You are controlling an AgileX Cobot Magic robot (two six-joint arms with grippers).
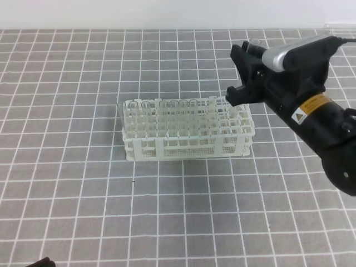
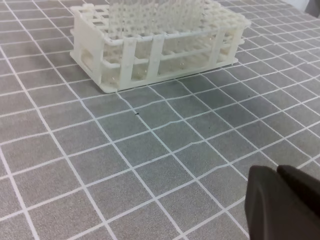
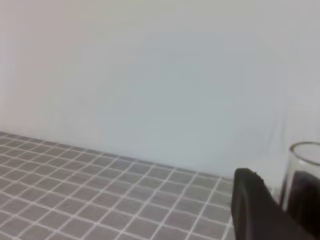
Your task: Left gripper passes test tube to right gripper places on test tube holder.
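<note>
Left hand (image 2: 280,200): only a dark blurred bit shows at the bottom right of the left wrist view, low over the grey checked tabletop (image 2: 150,150); can't tell if its fingers are apart or together. In the high view just a black scrap sits at the near left edge of the tabletop.

Rack (image 1: 186,130): white lattice, middle of the tabletop, a bit toward the far edge, long side facing the near edge. Several clear tubes (image 1: 161,107) stand upright in its back row.

Right hand (image 1: 245,69): raised beside the rack's far right corner, fingers clamped on the test tube (image 1: 256,42), whose open rim pokes out above the hand. In the right wrist view the tube's rim (image 3: 306,165) shows at the right edge next to a black finger (image 3: 250,205), with the white wall (image 3: 150,75) behind.
</note>
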